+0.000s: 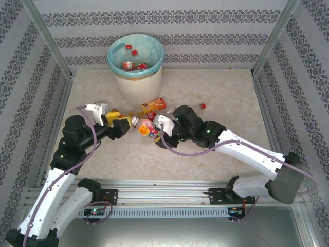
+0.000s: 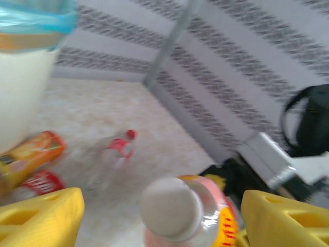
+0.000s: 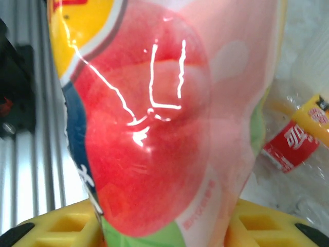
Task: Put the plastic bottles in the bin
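- Top external view: a pale table (image 1: 226, 98) is seen under both grippers, and patterned walls (image 1: 169, 20) are set around it.
- The bin (image 1: 138, 85) is stood past the grippers at the far side of the table. It is nearer the left gripper (image 1: 122, 122) than the right gripper (image 1: 157, 126). A teal bag is folded over its rim.
- A few bottles in the bin (image 1: 131, 60) can be seen, with red caps and red labels.
- The left gripper is held wide open. Its yellow fingers (image 2: 41, 216) are kept well apart, with a gap left on each side of the white cap (image 2: 172, 208) between them.
- The right gripper is closed on the fat middle of the pink bottle (image 1: 145, 129). In the right wrist view its fingers are seen pressed against both sides of the shiny label.
- The pink bottle is found between the two grippers, with its cap end pointed into the open left gripper.
- An orange bottle (image 1: 153, 106) is laid on the table just past the grippers, between them and the bin.
- A clear bottle (image 1: 191, 108) with a red cap is laid past the right gripper, on the same side as the bin.
- A red-label bottle (image 1: 150, 116) is laid just beside the right gripper, between the pink bottle and the orange bottle.
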Robot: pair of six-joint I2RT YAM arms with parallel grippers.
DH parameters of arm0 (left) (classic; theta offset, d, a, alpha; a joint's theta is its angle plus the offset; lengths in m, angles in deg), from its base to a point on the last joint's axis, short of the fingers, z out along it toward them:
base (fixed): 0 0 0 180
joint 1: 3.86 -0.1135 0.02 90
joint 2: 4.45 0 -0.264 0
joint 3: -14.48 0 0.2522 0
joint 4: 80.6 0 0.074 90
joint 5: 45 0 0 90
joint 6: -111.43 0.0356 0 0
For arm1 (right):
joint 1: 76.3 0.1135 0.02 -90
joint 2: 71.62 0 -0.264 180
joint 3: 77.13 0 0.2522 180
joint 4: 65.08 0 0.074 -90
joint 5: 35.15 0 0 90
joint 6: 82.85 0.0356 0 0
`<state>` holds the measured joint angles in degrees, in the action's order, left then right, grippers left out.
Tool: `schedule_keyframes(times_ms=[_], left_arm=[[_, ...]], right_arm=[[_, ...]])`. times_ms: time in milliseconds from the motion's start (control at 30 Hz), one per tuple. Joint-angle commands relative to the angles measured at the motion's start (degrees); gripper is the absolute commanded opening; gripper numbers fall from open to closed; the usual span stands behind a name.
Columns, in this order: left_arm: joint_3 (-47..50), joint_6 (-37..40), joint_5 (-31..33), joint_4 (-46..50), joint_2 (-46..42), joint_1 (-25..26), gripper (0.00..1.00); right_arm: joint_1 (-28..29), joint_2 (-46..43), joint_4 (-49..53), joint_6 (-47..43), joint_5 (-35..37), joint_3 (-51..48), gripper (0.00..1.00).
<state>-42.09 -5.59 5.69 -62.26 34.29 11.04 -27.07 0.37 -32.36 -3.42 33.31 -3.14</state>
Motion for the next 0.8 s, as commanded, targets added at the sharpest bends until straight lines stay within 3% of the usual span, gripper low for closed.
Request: schedule_keyframes(times_ms=[0, 167, 300, 367, 433, 500, 633, 767], left_arm=[[1.0, -6.2, -9.9, -12.9, -0.9, -0.3, 0.81], [1.4, -8.0, -10.0, -15.0, 0.2, -0.3, 0.73], [2.9, -9.2, -9.0, -17.4, 0.3, -0.3, 0.54], [3.0, -9.2, -9.0, -17.2, 0.4, -0.3, 0.54], [2.7, -9.1, -8.6, -16.5, 0.5, -0.3, 0.63], [2.7, -8.7, -8.6, -15.9, 0.5, -0.2, 0.65], [2.6, -9.2, -9.0, -16.5, 0.9, -0.3, 0.53], [2.6, -9.7, -9.5, -17.2, 1.2, -0.2, 0.51]], right_arm=[[-0.5, -0.7, -5.4, 5.1, -6.5, -1.4, 0.45], [-0.4, -1.6, -10.1, 7.8, -9.4, -2.4, 0.45], [-0.4, -1.5, -11.6, 8.3, -9.8, -2.9, 0.46], [-0.4, -1.3, -11.8, 8.5, -10.5, -2.8, 0.46], [-0.4, -1.2, -12.1, 8.8, -11.2, -2.8, 0.46], [-0.4, -1.2, -12.7, 9.0, -11.5, -3.0, 0.46], [-0.4, -1.1, -13.4, 9.3, -11.9, -3.0, 0.46], [-0.4, -1.0, -14.3, 9.8, -12.7, -3.1, 0.46]])
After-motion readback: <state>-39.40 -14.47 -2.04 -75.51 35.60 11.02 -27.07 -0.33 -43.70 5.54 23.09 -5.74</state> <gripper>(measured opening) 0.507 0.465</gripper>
